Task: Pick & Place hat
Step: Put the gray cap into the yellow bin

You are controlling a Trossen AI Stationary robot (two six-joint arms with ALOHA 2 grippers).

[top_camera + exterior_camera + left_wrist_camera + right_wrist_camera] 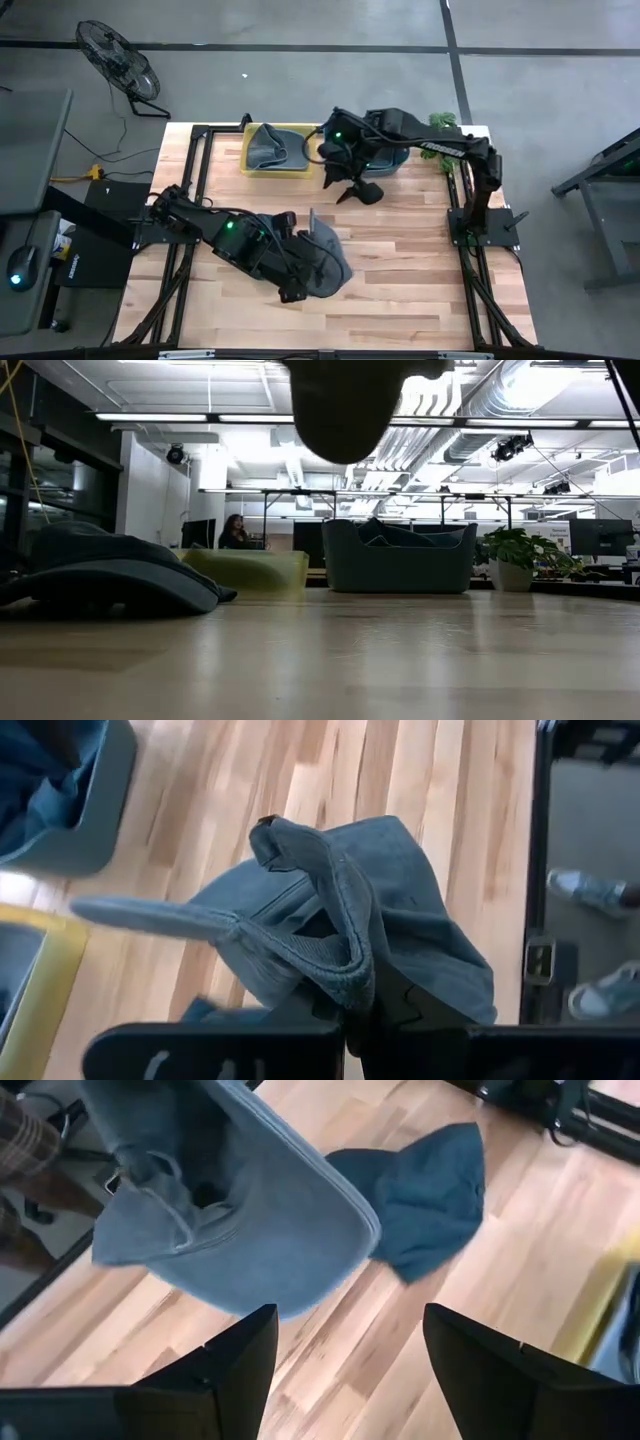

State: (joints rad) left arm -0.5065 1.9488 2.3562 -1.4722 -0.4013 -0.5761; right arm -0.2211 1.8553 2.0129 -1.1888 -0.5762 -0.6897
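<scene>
My left gripper [293, 288] is shut on a blue-grey cap [330, 920] and holds it over the middle of the table, brim [150, 912] sticking out sideways. A second blue hat [430, 1190] lies crumpled flat on the wood just beyond it and also shows in the low view [100, 570]. My right gripper [350, 1350] stands open in the air above the table [358, 190], between the bins and the held cap [260, 1220]. It points down toward the cap with nothing between its fingers. My left gripper pinches the folded rim of the cap's crown [352, 982], on the side away from the brim, between its two fingers. The fingers slant down from the table's left. The cap stands out beyond the fingertips, opening turned up and brim on edge, and seems clear of the table.
A yellow bin [250, 165] at the far edge holds another hat [270, 148]. A dark blue-grey bin [400, 160] with more hats stands to its right, beside a potted plant [443, 122]. A person's shoes [590, 890] show on the floor past the table frame.
</scene>
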